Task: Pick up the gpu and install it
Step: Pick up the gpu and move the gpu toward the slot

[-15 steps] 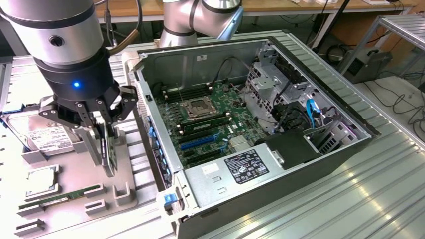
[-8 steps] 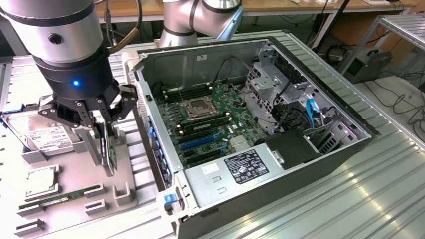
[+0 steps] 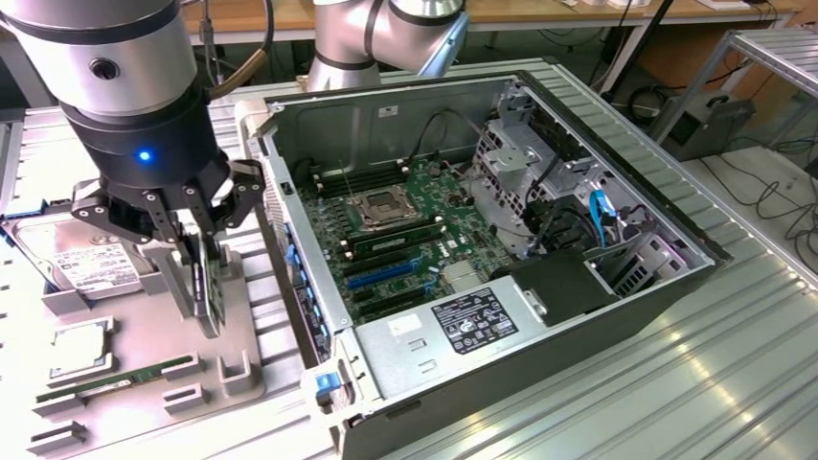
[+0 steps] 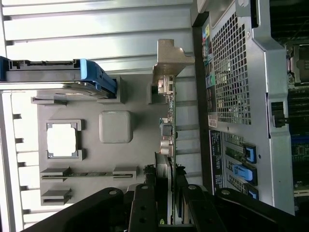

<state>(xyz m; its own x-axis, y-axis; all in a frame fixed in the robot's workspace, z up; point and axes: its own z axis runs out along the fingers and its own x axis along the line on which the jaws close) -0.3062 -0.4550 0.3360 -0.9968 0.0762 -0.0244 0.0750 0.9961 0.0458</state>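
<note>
The gpu [image 3: 206, 287] is a thin dark card standing on edge over the grey parts holder [image 3: 249, 379], at the exterior view's left. My gripper [image 3: 202, 266] comes down on it from above with a finger on each flat side, shut on the card. In the wrist view the gpu [image 4: 170, 121] shows edge-on, with its silver bracket [image 4: 169, 58] at the far end and my gripper [image 4: 172, 181] clamped around the near end. I cannot tell whether the card's lower edge still rests in the holder's slot.
The open computer case [image 3: 639, 287] lies beside the holder, with its motherboard [image 3: 397, 230] and blue slots [image 3: 381, 275] exposed. On the holder sit a hard drive [image 3: 77, 259], a CPU [image 3: 79, 345] and a green RAM stick [image 3: 115, 381]. The case's perforated rear [image 4: 236, 72] is close to the card.
</note>
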